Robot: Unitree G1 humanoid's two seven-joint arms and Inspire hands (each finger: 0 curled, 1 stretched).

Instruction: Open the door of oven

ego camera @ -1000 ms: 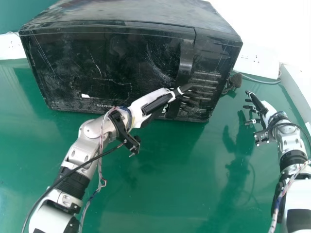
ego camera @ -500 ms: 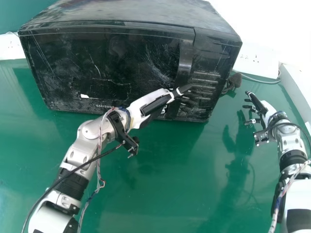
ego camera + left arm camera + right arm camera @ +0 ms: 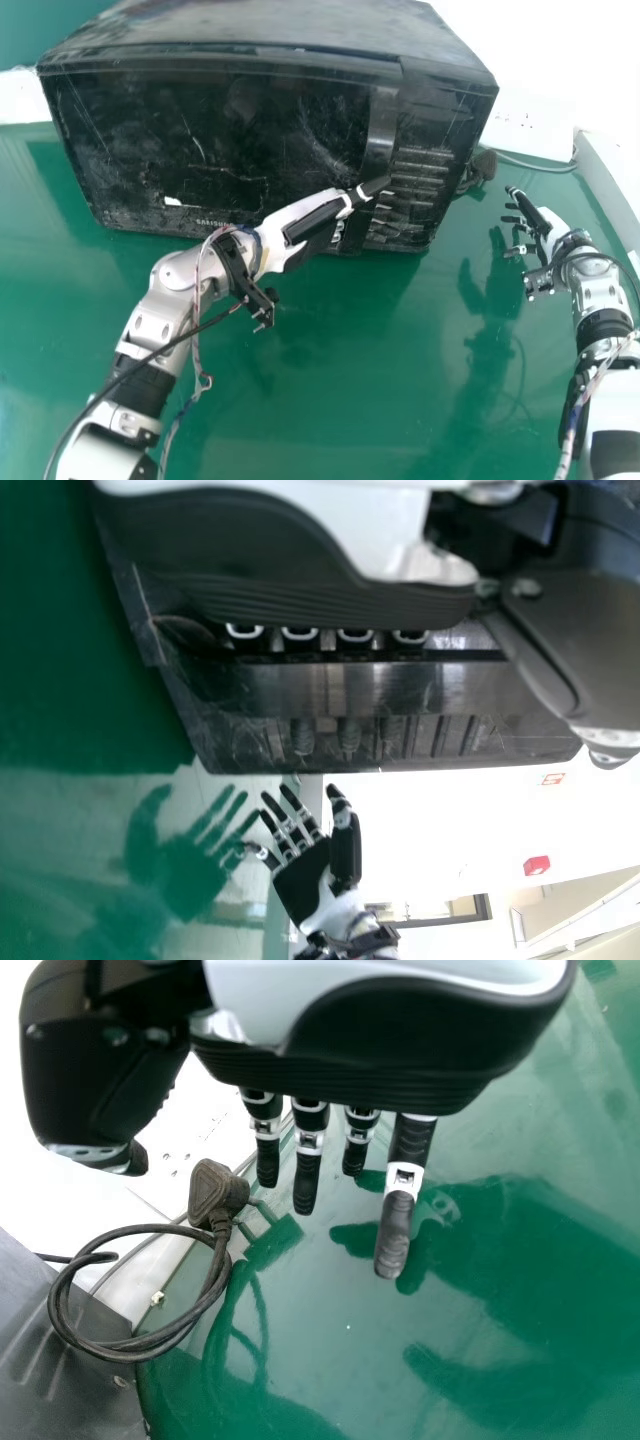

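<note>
The black oven (image 3: 210, 140) stands on the green table, its upright handle (image 3: 381, 130) toward the right of the door. My left hand (image 3: 315, 220) is at the handle's lower part, its thumb extended across it. In the left wrist view, my left hand (image 3: 290, 570) has straight fingers passing behind the handle (image 3: 350, 688), with their tips showing beyond it; contact there is hard to tell. My right hand (image 3: 545, 235) is held right of the oven, above the table. Its fingers are straight and hold nothing in the right wrist view, where my right hand (image 3: 370, 1060) shows closer.
A dark plug (image 3: 215, 1192) with a coiled cable (image 3: 75, 1310) lies beside the oven's right side. A white socket strip (image 3: 530, 125) stands behind, and a pale raised edge (image 3: 610, 180) bounds the green table (image 3: 350, 390) on the right.
My left hand and forearm have shifted slightly left and toward me. The door's lower front has come very slightly toward me with the handle. My right hand has kept still.
</note>
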